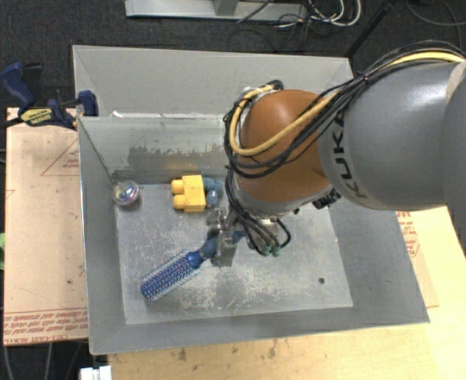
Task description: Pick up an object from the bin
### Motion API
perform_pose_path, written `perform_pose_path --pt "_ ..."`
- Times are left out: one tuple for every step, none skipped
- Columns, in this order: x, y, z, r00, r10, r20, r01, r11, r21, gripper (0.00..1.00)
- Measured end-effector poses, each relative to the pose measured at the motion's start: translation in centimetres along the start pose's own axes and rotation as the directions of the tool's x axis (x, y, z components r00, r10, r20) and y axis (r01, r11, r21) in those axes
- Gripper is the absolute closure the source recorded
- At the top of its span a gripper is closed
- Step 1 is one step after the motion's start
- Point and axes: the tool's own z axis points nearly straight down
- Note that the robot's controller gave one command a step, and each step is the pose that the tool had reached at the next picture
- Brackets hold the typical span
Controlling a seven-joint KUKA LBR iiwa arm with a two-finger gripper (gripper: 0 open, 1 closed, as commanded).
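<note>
Camera view shows your gripper low at the handle end of the brush; you cannot tell its opening or grasp. Lifting seems left.

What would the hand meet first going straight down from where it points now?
Most likely the handle end of the blue brush, right under the hand near the middle of the bin. Depth is unclear; it may already touch.

Ball lies left of block, brush before both.
</note>
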Motion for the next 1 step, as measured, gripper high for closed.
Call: perform_pose_path --pt "0.26 -4.76 -6.61 0.982 -0.188 -0.003 0.188 0.982 0.003 1.00"
